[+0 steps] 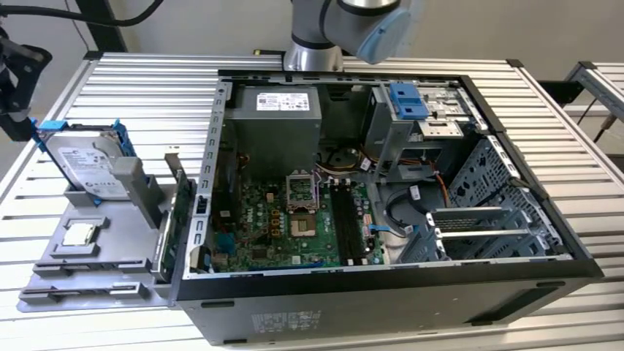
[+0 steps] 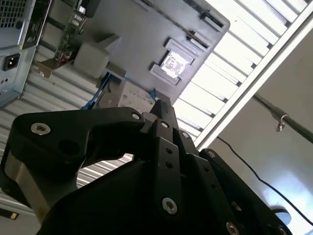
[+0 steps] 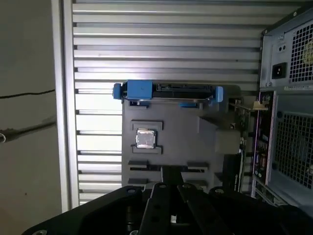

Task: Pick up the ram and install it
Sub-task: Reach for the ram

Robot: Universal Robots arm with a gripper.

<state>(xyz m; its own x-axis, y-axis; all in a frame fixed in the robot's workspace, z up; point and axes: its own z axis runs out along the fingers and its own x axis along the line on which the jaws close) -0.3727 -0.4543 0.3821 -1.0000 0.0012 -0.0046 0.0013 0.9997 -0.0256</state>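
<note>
The ram is in the holders on the tray. In both wrist views my gripper (image 3: pixel 169 172) (image 2: pixel 164 108) hangs above the grey parts tray (image 3: pixel 186 129) (image 2: pixel 142 34), its black fingers drawn together with nothing between them. Beneath the gripper the tray carries a hard drive in a blue caddy (image 3: pixel 168 92) and a square silver processor chip (image 3: pixel 145 139) (image 2: pixel 172 63). In the exterior view the tray (image 1: pixel 112 241) lies at the left of the open computer case (image 1: pixel 390 190), whose motherboard (image 1: pixel 292 227) has long black memory slots (image 1: pixel 346 219). The arm (image 1: pixel 326 29) rises out of the picture behind the case.
An upright green circuit card (image 1: pixel 166 241) stands at the tray's edge against the case wall. The case holds a power supply (image 1: pixel 278 117), a blue drive-bay latch (image 1: pixel 408 101) and a drive cage (image 1: pixel 487 212). Ribbed metal table (image 1: pixel 146 80) lies all around. My black gripper hangs at the exterior view's left.
</note>
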